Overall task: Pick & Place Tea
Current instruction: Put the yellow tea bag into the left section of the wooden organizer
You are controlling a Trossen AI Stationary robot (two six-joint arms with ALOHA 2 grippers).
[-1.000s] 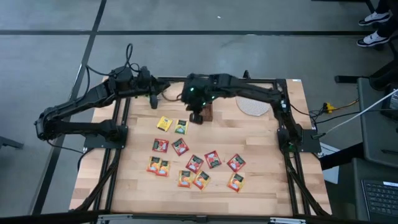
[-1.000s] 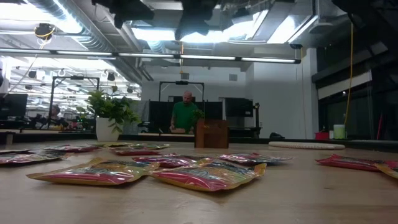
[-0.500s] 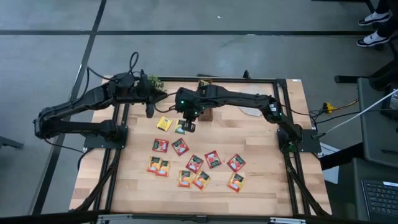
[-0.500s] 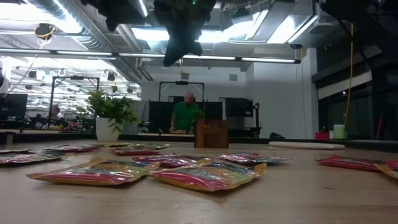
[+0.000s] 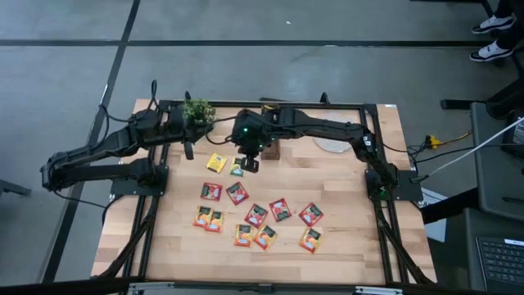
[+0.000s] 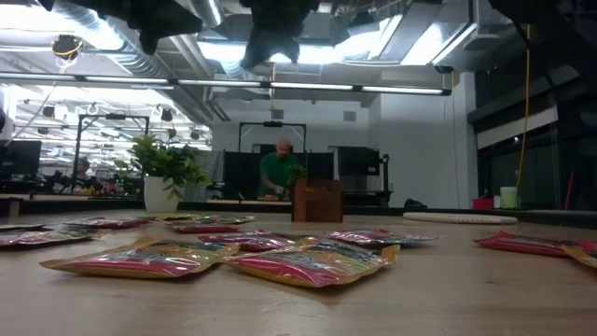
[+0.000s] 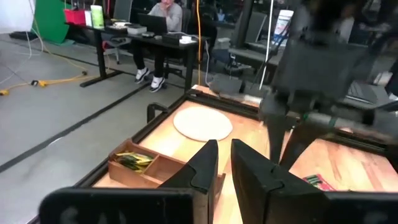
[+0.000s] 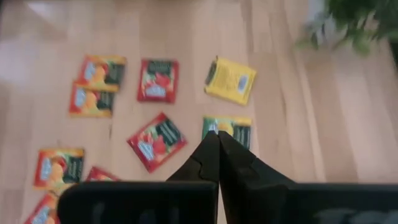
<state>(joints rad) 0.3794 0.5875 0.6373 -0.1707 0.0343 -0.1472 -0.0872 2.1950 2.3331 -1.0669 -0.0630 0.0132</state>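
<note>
**Right arm parked over the green packet, nothing picked up yet**

Looking at a spread of tea packets [image 5: 255, 215] lying flat and loose across the middle of the worktop [image 5: 344, 238]. Mostly scattered singly, a few overlapping, which probably makes most of them easier to reach from straight above.

Right gripper [image 5: 249, 162] hanging over the far end of that spread, directly above the green packet [image 5: 237, 170], with the yellow packet [image 5: 215, 162] just beside it. Jaws pinched fully together, nothing between them. Well clear of the wood too, going by the low view. Looks like lining up on a target rather than grabbing, since shut jaws can't take a flat packet (would need to spread first, then come down over an edge).

Left gripper [image 5: 187, 147] off to the side near the plant [image 5: 197, 110], jaws with only a thin gap and empty. Seemingly kept out of the way so the arms don't clash.

Wooden box [image 7: 146, 165] sitting just behind the right arm, near the round mat [image 7: 202, 123]. Already a few packets in one compartment, so presumably the drop-off spot. Plenty left to move.
</note>
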